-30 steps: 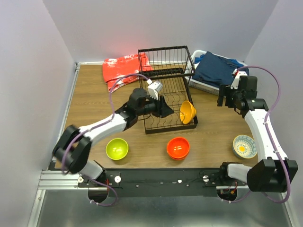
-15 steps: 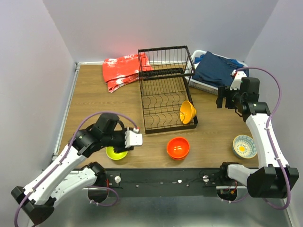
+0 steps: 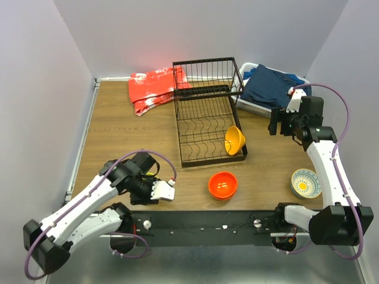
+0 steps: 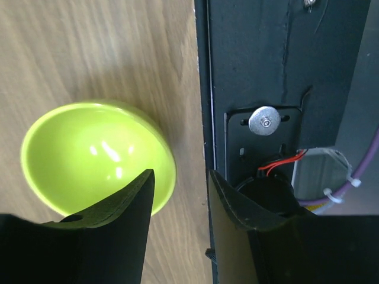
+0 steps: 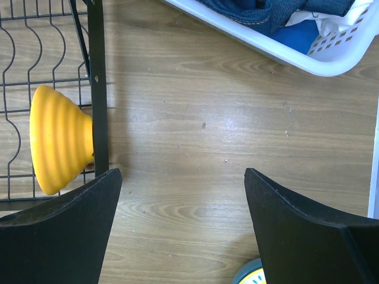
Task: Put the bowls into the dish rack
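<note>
The lime green bowl (image 4: 89,154) sits on the table (image 4: 89,47) by its near edge, the left gripper (image 4: 180,180) spread open astride its rim, probably a sound pinch point since the glossy, stiff, light shell looks slippery; the right gripper (image 5: 183,207) hangs open too.

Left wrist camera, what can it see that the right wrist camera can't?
Only the left wrist view shows the lime green bowl, with the black base rail and its silver screw beside it. Only the right wrist view shows the yellow-orange bowl on its side at the dish rack edge, plus the white basket holding blue cloth. Both show the wooden table and an open end effector. The left end effector is at the green bowl's rim, and the right end effector hovers over bare wood.
</note>
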Robot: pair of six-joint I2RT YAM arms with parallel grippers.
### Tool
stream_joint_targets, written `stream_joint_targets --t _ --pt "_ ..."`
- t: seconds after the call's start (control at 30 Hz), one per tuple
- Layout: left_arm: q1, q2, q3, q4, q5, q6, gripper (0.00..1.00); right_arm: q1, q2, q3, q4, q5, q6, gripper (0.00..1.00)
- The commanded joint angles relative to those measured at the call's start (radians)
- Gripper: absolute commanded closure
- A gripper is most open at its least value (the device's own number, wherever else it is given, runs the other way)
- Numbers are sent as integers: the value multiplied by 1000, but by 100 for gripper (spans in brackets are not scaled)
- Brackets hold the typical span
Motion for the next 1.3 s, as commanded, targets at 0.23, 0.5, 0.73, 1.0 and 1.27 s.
stream_joint_targets --t 0.23,0.5,0.73,1.0,1.27 --pt "-81 71 -78 145 -160 -90 55 -4 -29 -27 28 -4 10 8" --pt "-99 79 -120 212 -196 -96 73 -6 -29 -22 26 -5 15 8" --pt "-98 45 -52 130 -171 -87 100 -6 -40 -35 37 -12 27 8" --pt "-99 53 305 -21 -16 -66 100 -6 -44 -29 28 -13 21 8" --pt "-99 205 367 434 209 -395 100 -6 -67 -35 17 8 41 8"
